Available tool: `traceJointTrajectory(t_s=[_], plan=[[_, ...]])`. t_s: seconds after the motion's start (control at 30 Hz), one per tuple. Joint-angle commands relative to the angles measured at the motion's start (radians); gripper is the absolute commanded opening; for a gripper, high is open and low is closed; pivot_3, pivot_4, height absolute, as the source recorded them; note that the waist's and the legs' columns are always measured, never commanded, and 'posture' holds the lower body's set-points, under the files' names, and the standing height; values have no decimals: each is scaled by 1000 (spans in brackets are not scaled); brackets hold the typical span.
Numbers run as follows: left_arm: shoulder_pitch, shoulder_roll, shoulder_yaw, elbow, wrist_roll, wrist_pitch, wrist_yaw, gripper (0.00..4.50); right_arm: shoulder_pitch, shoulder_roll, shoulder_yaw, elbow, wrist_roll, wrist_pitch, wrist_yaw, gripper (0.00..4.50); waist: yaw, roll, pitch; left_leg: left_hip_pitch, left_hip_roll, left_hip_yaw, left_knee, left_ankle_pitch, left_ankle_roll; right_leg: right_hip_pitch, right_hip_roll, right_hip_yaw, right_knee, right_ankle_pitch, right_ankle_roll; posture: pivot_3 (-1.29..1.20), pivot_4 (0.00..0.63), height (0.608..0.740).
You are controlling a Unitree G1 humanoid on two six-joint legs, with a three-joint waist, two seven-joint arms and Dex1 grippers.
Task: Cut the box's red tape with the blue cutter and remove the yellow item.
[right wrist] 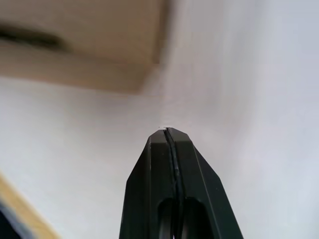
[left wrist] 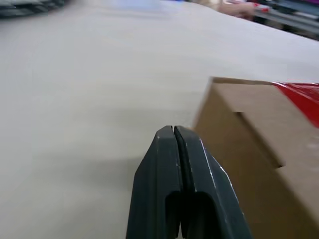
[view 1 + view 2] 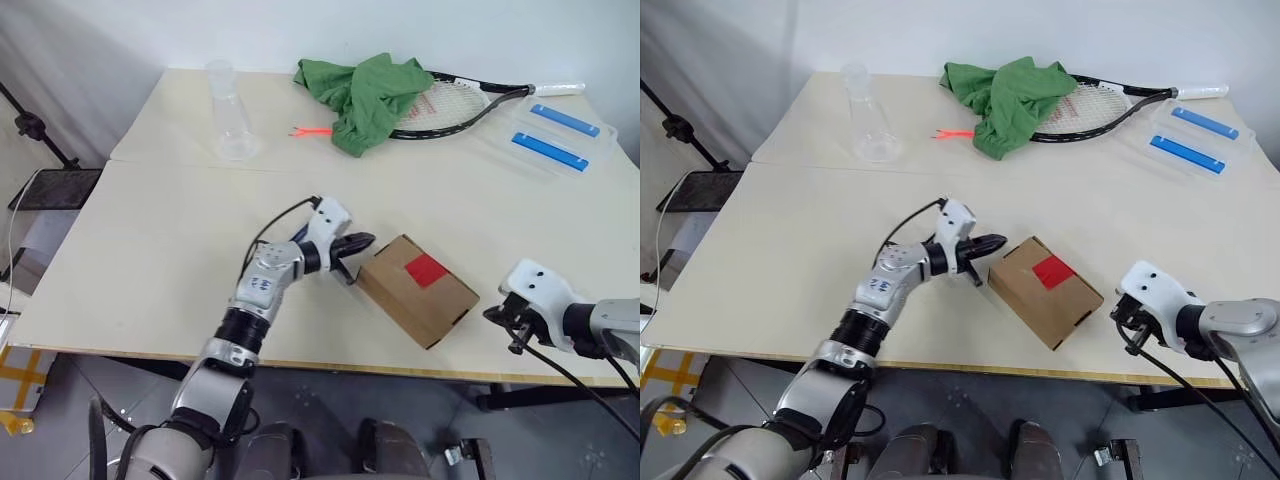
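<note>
The brown cardboard box lies near the table's front edge, closed, with the red tape patch on its top face. My left gripper is shut and level, its tips right beside the box's left end; in the left wrist view the shut fingers hold nothing and the box stands just beside them. My right gripper is shut and empty, to the right of the box at the table edge, pointing down. The blue cutter shows just behind my left gripper, and the yellow item is at the bottom left of both head views.
At the back of the table stand a clear flask, a green cloth over a tennis racket, a small orange-red forked object and a clear case with two blue bars. The table's front edge is close.
</note>
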Motion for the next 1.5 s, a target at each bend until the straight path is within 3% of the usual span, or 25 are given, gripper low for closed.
traceJointTrajectory(t_s=[0.03, 0.1, 0.27, 0.43, 0.47, 0.73, 0.83, 1.13, 1.3, 1.5], plan=[[9, 28, 35, -138, -39, 87, 23, 638, -46, -58, -50, 31, 45, 5, 80, 373, 0, 0, 0, 0, 0, 0, 0, 0, 0, 0, 0, 0, 0, 0, 0, 0, 150, 740], [30, 82, 61, -246, -98, 209, -21, 1181, -109, -40, -100, 46, 127, 7, 130, 882, -2, 0, 0, 0, 0, 0, 0, 0, 0, 0, 0, 0, 0, 0, 0, 0, 150, 740], [83, 214, 116, -443, -209, 393, -78, 2731, -201, 0, -173, 84, 230, -44, 190, 2661, -16, 0, 1, 0, 1, -2, 0, 0, 0, 1, 1, -1, 0, 0, 0, 0, 150, 740], [151, 448, 183, -454, -224, 461, -138, 4290, -282, 56, -94, 139, 200, -162, 181, 4455, -24, -1, 1, 0, 1, -1, -1, 0, 0, 1, 2, -1, -1, 0, 0, 0, 150, 740], [160, 474, 178, -447, -215, 452, -142, 4484, -296, 73, -65, 144, 191, -174, 172, 4500, -23, -1, 1, 0, 2, -1, -1, 0, -1, 1, 2, -1, -1, 0, 0, 0, 150, 740], [248, 585, 223, -525, -227, 410, -159, 4484, -376, 163, 10, 133, 207, -163, 136, 4500, -20, -1, 1, -1, 0, -2, -1, 0, -1, 1, 1, -1, -1, 0, 0, 0, 150, 740], [272, 574, 230, -552, -223, 364, -137, 4484, -386, 164, 24, 135, 203, -162, 137, 4500, -17, -1, 1, -1, 0, -2, -1, 0, -1, 1, 1, -1, -1, 0, 0, 0, 150, 740], [347, 571, 281, -733, -290, 526, -33, 4484, -429, 162, -18, 132, 245, -132, 120, 4500, -21, -1, 1, -1, 1, -2, -2, 0, -1, 0, 1, -1, -1, 0, 0, 0, 150, 740], [307, 492, 137, -643, -170, 397, 33, 4484, -422, 158, -1, 142, 229, -147, 115, 4500, -10, -1, 1, -1, 0, -2, 0, 0, -1, 1, 1, -1, -1, 0, 0, 0, 150, 740], [178, 381, 25, -365, -68, 265, 56, 4484, -408, 162, -15, 118, 237, -140, 94, 4500, -7, -1, 1, -1, -1, -1, 0, 0, -1, 0, 1, -1, -1, 0, 1, 0, 150, 740]])
